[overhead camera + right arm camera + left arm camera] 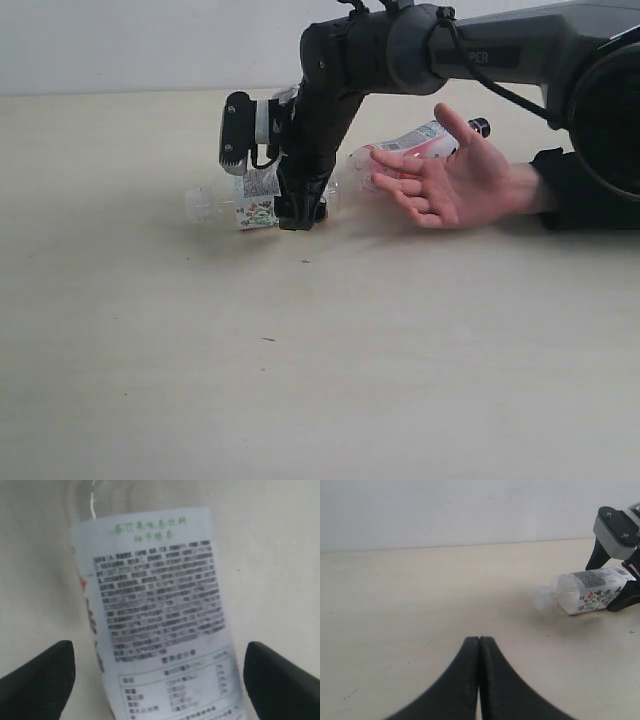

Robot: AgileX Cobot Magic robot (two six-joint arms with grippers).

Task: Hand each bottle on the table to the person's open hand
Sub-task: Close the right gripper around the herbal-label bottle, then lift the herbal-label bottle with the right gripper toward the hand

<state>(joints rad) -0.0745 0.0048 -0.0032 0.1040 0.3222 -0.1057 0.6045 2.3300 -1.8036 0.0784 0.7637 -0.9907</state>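
Observation:
A clear bottle with a leafy printed label lies on its side on the table, its pale cap pointing left. My right gripper reaches across from the right and stands over this bottle, fingers down at its label. In the right wrist view the label of the bottle fills the gap of the open right gripper, with space on both sides. The person's open hand rests palm up at the right. Behind it lies a pinkish-label bottle with a black cap. My left gripper is shut and empty, well above the table, well short of the leafy bottle.
The black right arm spans the upper right of the exterior view above the hand. The person's black sleeve lies at the right edge. A pale wall bounds the table's far side.

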